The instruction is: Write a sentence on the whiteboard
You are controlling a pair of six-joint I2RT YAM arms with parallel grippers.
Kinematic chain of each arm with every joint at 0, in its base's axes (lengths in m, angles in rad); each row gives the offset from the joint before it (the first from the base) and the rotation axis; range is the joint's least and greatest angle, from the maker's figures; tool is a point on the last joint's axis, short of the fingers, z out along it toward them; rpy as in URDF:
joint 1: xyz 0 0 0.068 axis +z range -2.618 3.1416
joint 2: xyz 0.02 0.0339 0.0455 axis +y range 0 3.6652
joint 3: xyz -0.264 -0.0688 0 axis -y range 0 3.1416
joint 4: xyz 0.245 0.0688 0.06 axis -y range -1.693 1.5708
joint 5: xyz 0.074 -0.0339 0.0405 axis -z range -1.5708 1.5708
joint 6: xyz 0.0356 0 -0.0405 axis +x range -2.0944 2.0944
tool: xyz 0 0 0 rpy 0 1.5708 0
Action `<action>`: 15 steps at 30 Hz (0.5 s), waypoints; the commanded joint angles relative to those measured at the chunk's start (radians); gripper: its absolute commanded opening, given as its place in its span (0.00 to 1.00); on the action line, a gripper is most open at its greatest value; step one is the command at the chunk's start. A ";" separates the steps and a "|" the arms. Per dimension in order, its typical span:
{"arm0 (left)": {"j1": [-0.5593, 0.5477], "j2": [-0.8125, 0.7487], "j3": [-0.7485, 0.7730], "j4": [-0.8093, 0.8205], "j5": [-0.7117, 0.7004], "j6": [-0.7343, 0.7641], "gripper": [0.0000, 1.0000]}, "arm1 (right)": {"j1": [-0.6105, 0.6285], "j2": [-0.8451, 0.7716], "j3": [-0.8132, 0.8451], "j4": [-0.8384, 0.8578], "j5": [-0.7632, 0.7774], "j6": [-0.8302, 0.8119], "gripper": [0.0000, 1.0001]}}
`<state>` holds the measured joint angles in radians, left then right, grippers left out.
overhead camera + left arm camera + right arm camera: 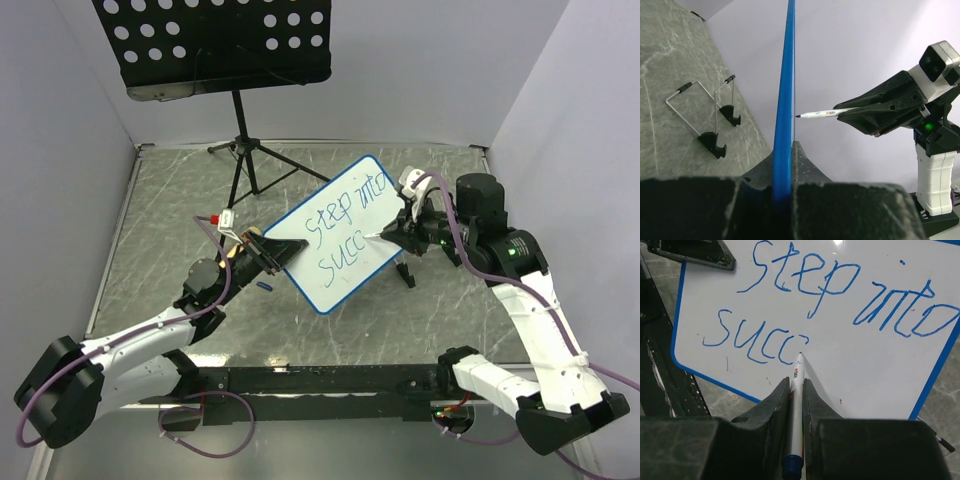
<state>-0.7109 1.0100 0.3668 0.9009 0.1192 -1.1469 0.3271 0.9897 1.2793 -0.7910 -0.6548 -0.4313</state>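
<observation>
Behind the whiteboard (pixel 345 282), the music stand (pixel 240 150) and its tripod legs bar passage. Two wire stands (pixel 702 117) sit on the table at its back side. The left gripper (pixel 268 250) clamps its left edge. The right gripper (pixel 387 235) and marker (pixel 797 385) crowd its face. The table (pixel 350 340) nearer than it is open.

At the back of your table (pixel 170 210) stands a black music stand (pixel 215 45), its perforated desk tilted and carried on a thin post with tripod legs (pixel 245 150) spread on the grey, marble-patterned top. Plain white walls (pixel 60 120) close the table in. You also have a small dark blue piece (pixel 265 285) lying flat on the table, and two wire props (pixel 695 117) with black bases standing side by side.
</observation>
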 commanded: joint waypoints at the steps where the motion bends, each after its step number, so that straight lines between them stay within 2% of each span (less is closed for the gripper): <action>1: 0.004 -0.040 0.012 0.158 0.008 -0.033 0.01 | -0.006 0.024 0.037 0.029 0.018 0.014 0.00; 10: 0.007 -0.045 0.011 0.159 0.013 -0.034 0.01 | -0.014 0.017 0.020 0.062 0.152 0.026 0.00; 15: 0.007 -0.042 0.011 0.164 0.016 -0.037 0.01 | -0.017 0.038 0.031 0.087 0.127 0.038 0.00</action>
<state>-0.7033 1.0046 0.3573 0.8906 0.1165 -1.1465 0.3195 1.0145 1.2793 -0.7528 -0.5575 -0.4129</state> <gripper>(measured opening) 0.062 0.184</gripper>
